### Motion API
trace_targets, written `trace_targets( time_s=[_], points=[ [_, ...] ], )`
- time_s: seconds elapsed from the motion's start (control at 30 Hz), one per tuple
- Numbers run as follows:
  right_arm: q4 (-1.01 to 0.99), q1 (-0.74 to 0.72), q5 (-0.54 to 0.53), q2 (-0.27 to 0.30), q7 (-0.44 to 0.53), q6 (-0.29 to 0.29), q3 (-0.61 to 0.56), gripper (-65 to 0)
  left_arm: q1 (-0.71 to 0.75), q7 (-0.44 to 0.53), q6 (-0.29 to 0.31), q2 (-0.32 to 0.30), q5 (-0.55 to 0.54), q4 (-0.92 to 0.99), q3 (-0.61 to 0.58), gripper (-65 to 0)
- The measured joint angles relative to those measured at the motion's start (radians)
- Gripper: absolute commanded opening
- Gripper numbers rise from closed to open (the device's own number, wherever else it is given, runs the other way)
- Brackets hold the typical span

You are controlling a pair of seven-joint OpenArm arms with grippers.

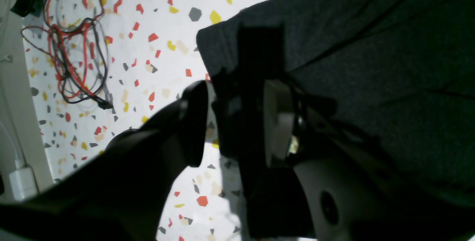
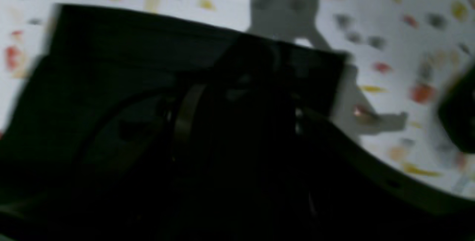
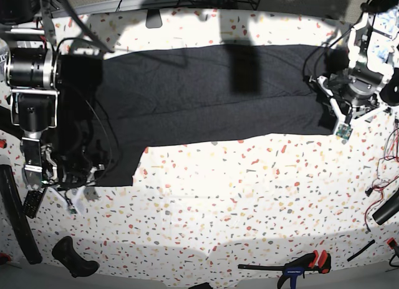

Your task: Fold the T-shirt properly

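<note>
A dark charcoal T-shirt (image 3: 206, 93) lies spread flat on a white speckled surface (image 3: 249, 195), its long axis running side to side across the far half, one section hanging nearer at the base view's left. The left gripper (image 1: 237, 118) has its jaws part open above the shirt. The right gripper (image 2: 237, 96) is over dark fabric; its jaws are part open.

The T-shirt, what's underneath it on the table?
The T-shirt lies spread over the speckled table; that surface shows all around it. Whatever lies beneath the fabric is covered and cannot be seen.
</note>
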State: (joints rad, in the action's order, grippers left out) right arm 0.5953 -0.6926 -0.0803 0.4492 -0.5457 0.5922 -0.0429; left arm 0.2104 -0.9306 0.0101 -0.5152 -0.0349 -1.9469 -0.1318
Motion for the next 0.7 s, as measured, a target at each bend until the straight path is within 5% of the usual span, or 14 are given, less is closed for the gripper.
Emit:
trace_targets(
  time_s=[0.1, 0.27, 0.43, 0.57, 0.7],
  points=[
    [0.000, -0.003, 0.014, 0.008, 0.011, -0.021, 0.001, -35.7, 0.000, 0.000, 0.000, 0.000, 0.000, 0.000, 0.000, -40.9],
    [0.000, -0.003, 0.000, 0.027, 0.023, -0.021, 0.001, -22.8, 0.000, 0.000, 0.000, 0.000, 0.000, 0.000, 0.000, -40.9],
    [0.000, -0.002, 0.000, 0.050, 0.038, -0.023, 0.001, -22.8, 0.000, 0.004, 0.000, 0.000, 0.000, 0.000, 0.000, -40.9],
    [0.000, 0.000, -0.002, 0.046, 0.075, -0.099, 0.001, -22.8, 0.000, 0.004, 0.000, 0.000, 0.000, 0.000, 0.000, -40.9],
    [-0.006, 0.019, -0.089, 0.047, 0.074, -0.107, 0.001, -22.9, 0.000, 0.004, 0.000, 0.000, 0.000, 0.000, 0.000, -40.9]
  ],
)
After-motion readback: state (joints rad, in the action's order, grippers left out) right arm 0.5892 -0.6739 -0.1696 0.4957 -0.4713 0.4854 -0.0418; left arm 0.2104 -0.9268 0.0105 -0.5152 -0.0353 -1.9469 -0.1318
